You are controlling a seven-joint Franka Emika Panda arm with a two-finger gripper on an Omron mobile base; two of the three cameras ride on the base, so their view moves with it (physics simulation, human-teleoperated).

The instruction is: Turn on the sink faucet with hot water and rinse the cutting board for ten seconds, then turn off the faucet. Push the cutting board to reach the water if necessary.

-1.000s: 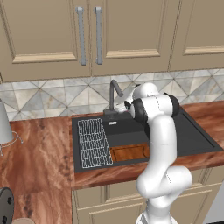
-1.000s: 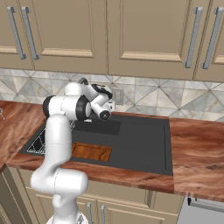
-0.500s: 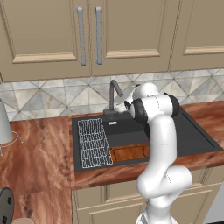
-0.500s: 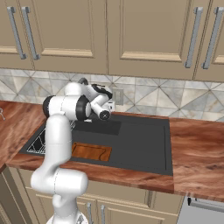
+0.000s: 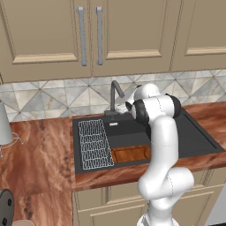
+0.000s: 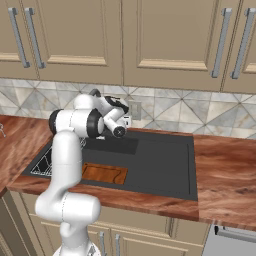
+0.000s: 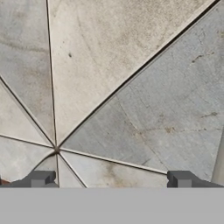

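Observation:
The dark grey sink faucet (image 5: pixel 115 94) rises at the back of the black sink (image 5: pixel 196 134), just left of my hand. The reddish-brown cutting board (image 5: pixel 130 153) lies flat at the basin's front, partly behind my arm; it is also on the basin floor (image 6: pixel 104 173) in the right base view. My gripper (image 6: pixel 127 120) is raised beside the faucet (image 6: pixel 95 93), pointing at the tiled backsplash. In the hand view the gripper (image 7: pixel 111 179) is open, its fingertips (image 7: pixel 39 178) wide apart with nothing but wall tile between them. The water is out of view.
A white wire rack (image 5: pixel 94 143) lies in the sink's left part. Wood-grain countertop (image 5: pixel 35 163) flanks the basin. A pale upright object (image 5: pixel 3 123) stands on the left counter. Wall cabinets (image 5: pixel 88 35) hang above the backsplash.

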